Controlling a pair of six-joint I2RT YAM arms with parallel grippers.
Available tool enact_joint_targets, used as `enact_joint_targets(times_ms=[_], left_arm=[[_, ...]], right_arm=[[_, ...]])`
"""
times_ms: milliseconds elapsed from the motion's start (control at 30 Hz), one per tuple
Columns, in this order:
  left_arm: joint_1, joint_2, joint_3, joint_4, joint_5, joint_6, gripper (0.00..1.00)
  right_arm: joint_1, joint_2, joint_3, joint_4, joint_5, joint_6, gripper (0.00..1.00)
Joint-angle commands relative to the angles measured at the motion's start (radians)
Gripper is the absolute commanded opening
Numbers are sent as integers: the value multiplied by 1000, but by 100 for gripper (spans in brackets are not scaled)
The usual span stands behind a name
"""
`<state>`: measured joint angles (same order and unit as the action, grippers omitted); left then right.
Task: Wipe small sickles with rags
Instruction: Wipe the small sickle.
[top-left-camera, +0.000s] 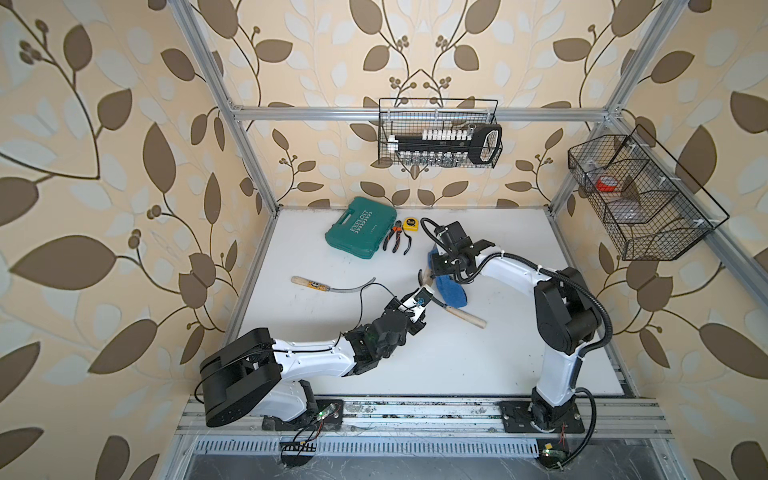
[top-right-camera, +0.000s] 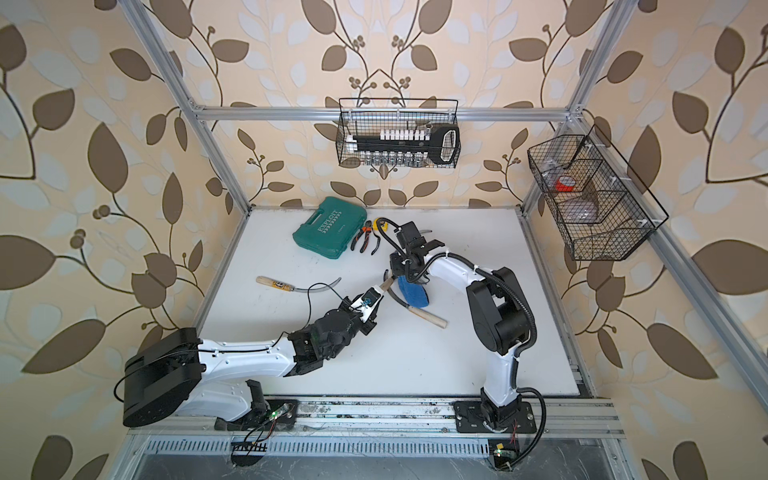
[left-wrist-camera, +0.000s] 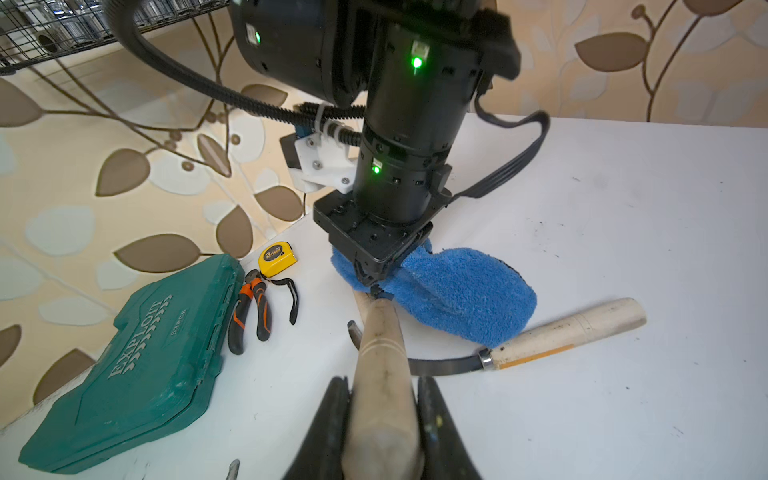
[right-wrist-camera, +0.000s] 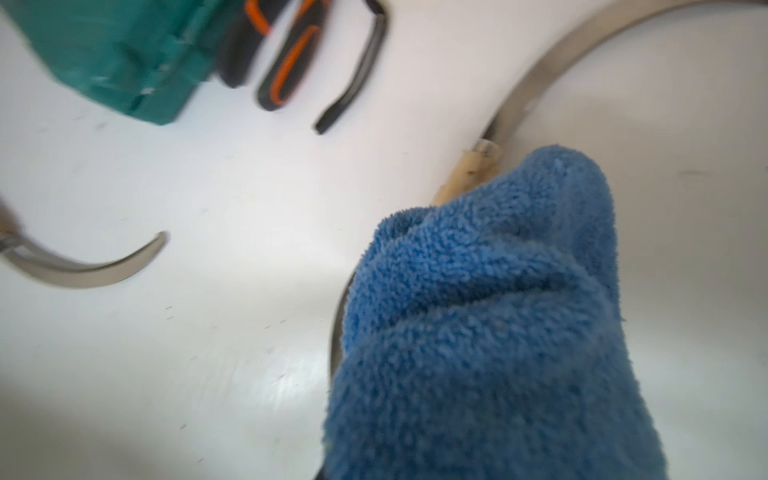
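Note:
My left gripper (left-wrist-camera: 382, 419) is shut on the pale wooden handle of a small sickle (left-wrist-camera: 380, 345), held off the white table (top-left-camera: 457, 365). Its handle points at my right gripper (top-left-camera: 441, 268), which is shut on the blue rag (left-wrist-camera: 465, 291). The rag drapes over the held sickle where handle meets blade. Past the rag, that sickle's blade (right-wrist-camera: 540, 75) curves away. The rag (right-wrist-camera: 498, 311) hides the right fingers in the right wrist view. A second sickle (top-left-camera: 465, 313) lies partly under the rag. A third sickle (top-left-camera: 309, 282) lies to the left.
A teal tool case (top-left-camera: 359, 232), orange-and-black pliers (top-left-camera: 397, 241) and a yellow tape measure (top-left-camera: 410, 224) lie at the back of the table. Two wire baskets hang above, one on the back wall (top-left-camera: 440, 133) and one on the right wall (top-left-camera: 640, 195).

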<state>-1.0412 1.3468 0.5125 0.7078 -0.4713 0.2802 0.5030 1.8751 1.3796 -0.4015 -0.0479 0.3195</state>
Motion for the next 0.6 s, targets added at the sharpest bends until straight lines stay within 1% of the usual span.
enact_joint_targets(times_ms=[0, 67, 167, 300, 333, 467, 567], left_arm=[[-6, -14, 0, 33, 7, -1, 0], [-5, -14, 0, 34, 6, 0, 0], [-6, -16, -2, 32, 7, 0, 0], [-6, -17, -2, 32, 6, -1, 0], [-6, -17, -2, 33, 7, -2, 0], [-6, -16, -2, 35, 3, 1, 0], [-6, -18, -3, 39, -4, 1, 0]], right_arm=[[36, -60, -55, 30, -140, -16, 0], [45, -83, -74, 41, -151, -18, 0], [45, -90, -92, 42, -117, -14, 0], [16, -46, -96, 33, -66, -3, 0], [1, -28, -91, 26, -50, 3, 0], [-80, 42, -63, -39, 103, 48, 0], [-143, 86, -62, -54, 143, 64, 0]])
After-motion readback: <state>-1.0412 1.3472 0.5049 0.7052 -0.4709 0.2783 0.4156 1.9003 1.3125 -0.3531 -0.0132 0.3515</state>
